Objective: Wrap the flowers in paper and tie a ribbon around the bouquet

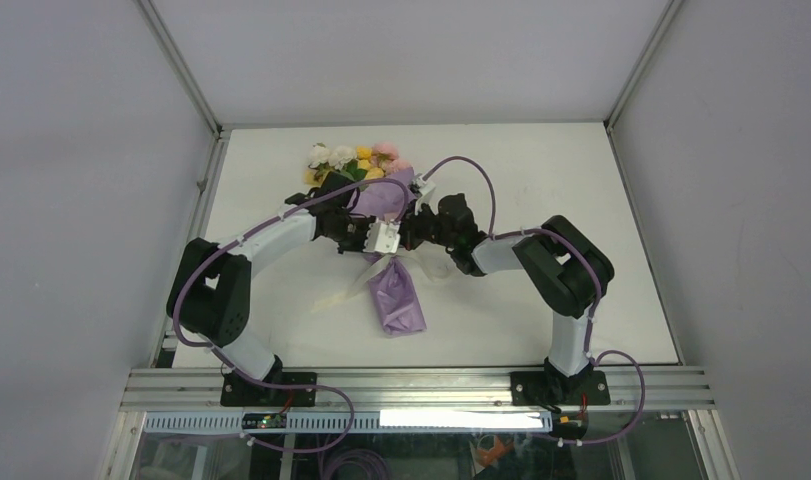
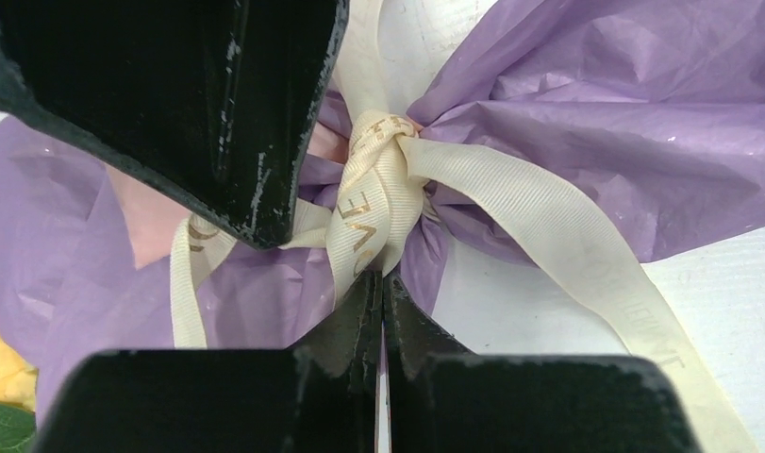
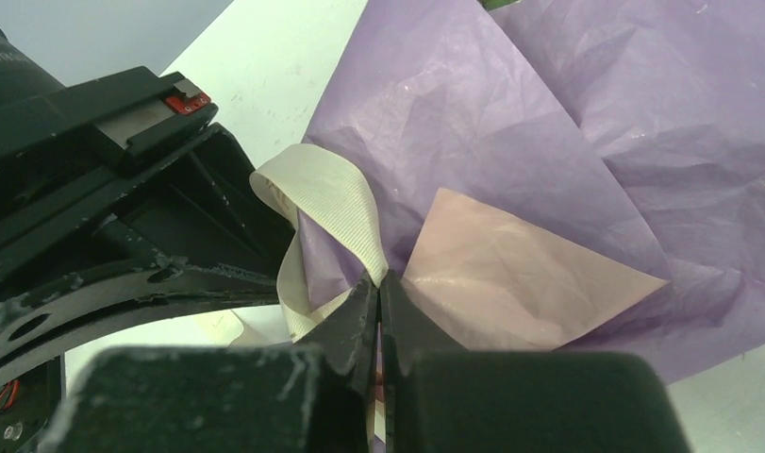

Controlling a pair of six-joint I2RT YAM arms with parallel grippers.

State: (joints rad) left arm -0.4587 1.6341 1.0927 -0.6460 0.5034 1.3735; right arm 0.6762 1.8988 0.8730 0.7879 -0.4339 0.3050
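Snugly, ribbon [image 2: 374, 198] in left gripper [image 2: 383, 283]

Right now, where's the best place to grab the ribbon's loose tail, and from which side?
Probably close to the knot, coming from above with fingers across its width. There the ribbon tail lifts off the paper, so a finger can slip under; farther out it lies flat on the table.

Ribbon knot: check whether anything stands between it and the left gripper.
Nothing visible does. The left gripper, shut, meets the ribbon right under its knot; the right gripper sits beside, not between.
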